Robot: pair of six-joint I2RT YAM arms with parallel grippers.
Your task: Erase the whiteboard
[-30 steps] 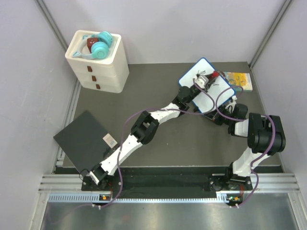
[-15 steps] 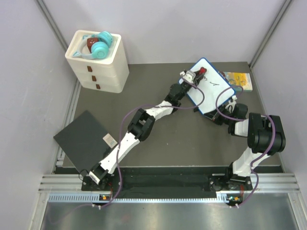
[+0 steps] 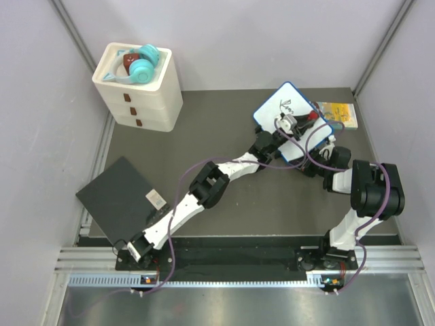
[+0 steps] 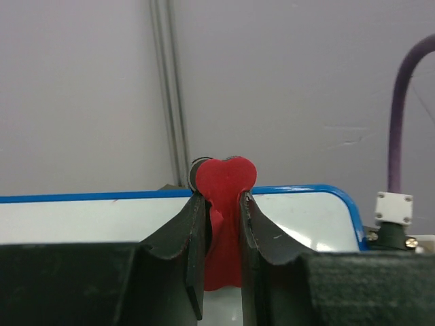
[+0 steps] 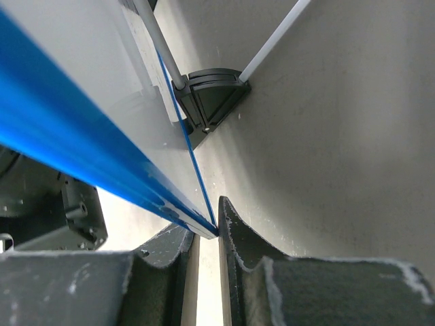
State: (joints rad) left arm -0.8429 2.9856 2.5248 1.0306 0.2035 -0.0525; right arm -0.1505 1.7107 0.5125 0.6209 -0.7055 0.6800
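Erasing under way: the left gripper (image 4: 221, 204) pinches a red heart-shaped eraser (image 4: 225, 178) tight between its black fingers. The eraser's lower end appears to meet the white face of the whiteboard (image 3: 280, 102), which sits at an angle in the upper right of the overhead frame, black handwriting (image 3: 288, 106) near its far corner. The left arm (image 3: 204, 183) reaches diagonally from its base at lower left, elbow bent, wrist over the board's middle. The right gripper (image 5: 217, 231), nearly closed, clamps the board's thin blue rim (image 5: 75, 139); the right arm (image 3: 372, 190) folds at lower right, forearm pointing toward the board's near edge. Only the right wrist view shows that edge grip clearly; only the left wrist view shows the eraser's heart shape.
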